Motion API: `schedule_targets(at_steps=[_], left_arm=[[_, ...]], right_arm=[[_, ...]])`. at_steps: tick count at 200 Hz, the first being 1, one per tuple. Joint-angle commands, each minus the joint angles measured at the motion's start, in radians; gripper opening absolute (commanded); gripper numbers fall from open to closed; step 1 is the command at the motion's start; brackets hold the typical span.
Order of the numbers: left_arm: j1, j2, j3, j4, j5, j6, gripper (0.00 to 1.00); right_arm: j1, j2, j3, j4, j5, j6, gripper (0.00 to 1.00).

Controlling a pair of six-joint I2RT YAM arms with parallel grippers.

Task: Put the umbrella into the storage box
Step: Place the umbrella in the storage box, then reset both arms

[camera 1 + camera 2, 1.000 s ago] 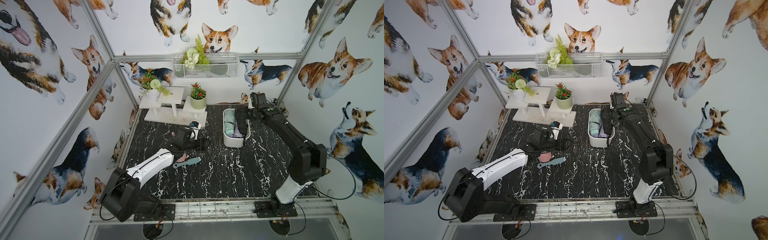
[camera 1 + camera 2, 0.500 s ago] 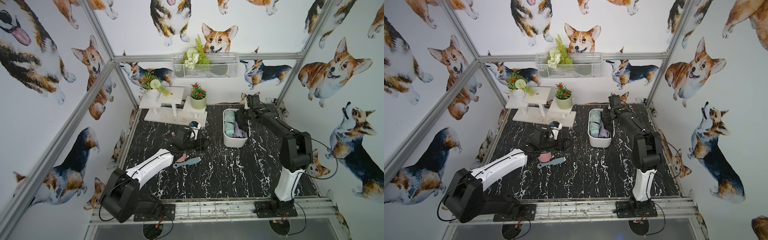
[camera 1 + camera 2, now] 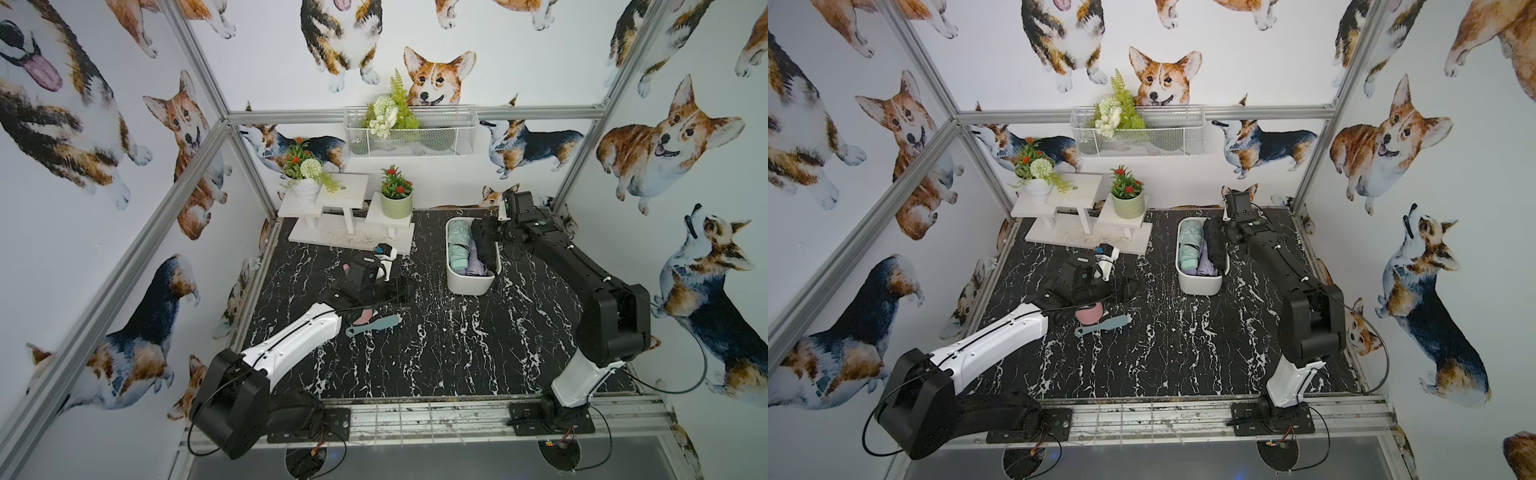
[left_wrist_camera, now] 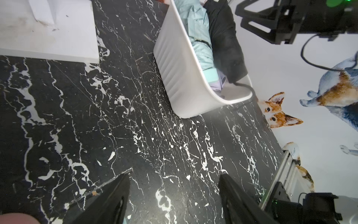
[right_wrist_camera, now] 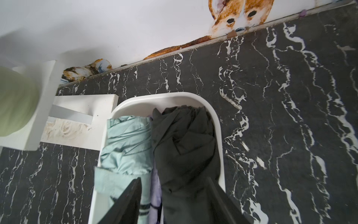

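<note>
Right wrist view shows the black umbrella [image 5: 184, 145] lying in the storage box [image 5: 219, 135], beside a mint umbrella [image 5: 126, 143], near the far right corner of the tabletop [image 5: 290, 116]. Around it the right claw [image 5: 174, 180] stands wide apart, not squeezing. I think it should lift straight up, slowly, so no cloth catches. Over by the middle, the left claw [image 4: 175, 175] is apart too, holding nothing.

Left arm [image 3: 297, 334]: white shell link, black joints; right arm [image 3: 582, 270]: black links, white lower segment, looping black cable [image 3: 705, 361]
</note>
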Motion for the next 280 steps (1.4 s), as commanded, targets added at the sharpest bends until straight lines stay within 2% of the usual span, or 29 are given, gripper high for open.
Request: schedule_targets(at_steps=[1, 7, 10, 31, 65, 89, 121, 153, 168, 196, 220, 251, 280], left_arm=[[0.01, -0.036, 0.057, -0.023, -0.036, 0.022, 0.78], [0.014, -0.048, 0.065, -0.035, -0.043, 0.028, 0.78], [0.017, -0.055, 0.067, -0.039, -0.048, 0.032, 0.79], [0.049, -0.108, 0.095, -0.092, -0.097, 0.06, 0.8], [0.156, -0.21, 0.103, -0.155, -0.236, 0.111, 0.83], [0.326, -0.257, 0.094, -0.141, -0.279, 0.094, 0.84], [0.547, -0.248, 0.057, -0.111, -0.34, 0.061, 0.84], [0.692, -0.213, -0.093, 0.021, -0.448, 0.071, 0.84], [0.74, -0.174, -0.167, 0.123, -0.457, 0.102, 0.84], [0.764, -0.089, -0.305, 0.368, -0.442, 0.196, 0.84], [0.771, 0.014, -0.33, 0.445, -0.401, 0.276, 0.84], [0.771, 0.095, -0.351, 0.53, -0.362, 0.252, 0.84], [0.771, 0.127, -0.432, 0.742, -0.312, 0.204, 0.84]], right_arm=[[-0.002, -0.069, -0.023, -0.032, 0.021, -0.023, 0.62], [-0.005, -0.089, -0.031, -0.03, 0.014, -0.026, 0.62], [-0.008, -0.099, -0.037, -0.029, 0.009, -0.026, 0.66], [-0.045, -0.166, -0.103, 0.014, -0.051, -0.028, 0.73], [-0.147, -0.286, -0.265, 0.118, -0.115, -0.029, 0.83], [-0.218, -0.328, -0.356, 0.144, -0.142, -0.023, 0.84], [-0.294, -0.356, -0.495, 0.223, -0.129, -0.018, 0.85], [-0.346, -0.37, -0.644, 0.379, -0.101, -0.031, 0.85], [-0.349, -0.361, -0.702, 0.446, -0.09, -0.059, 0.85], [-0.351, -0.344, -0.801, 0.582, -0.06, -0.108, 0.84], [-0.351, -0.343, -0.885, 0.715, -0.041, -0.128, 0.84], [-0.351, -0.33, -0.949, 0.811, -0.057, -0.153, 0.84], [-0.352, -0.362, -1.032, 0.92, -0.035, -0.169, 0.84]])
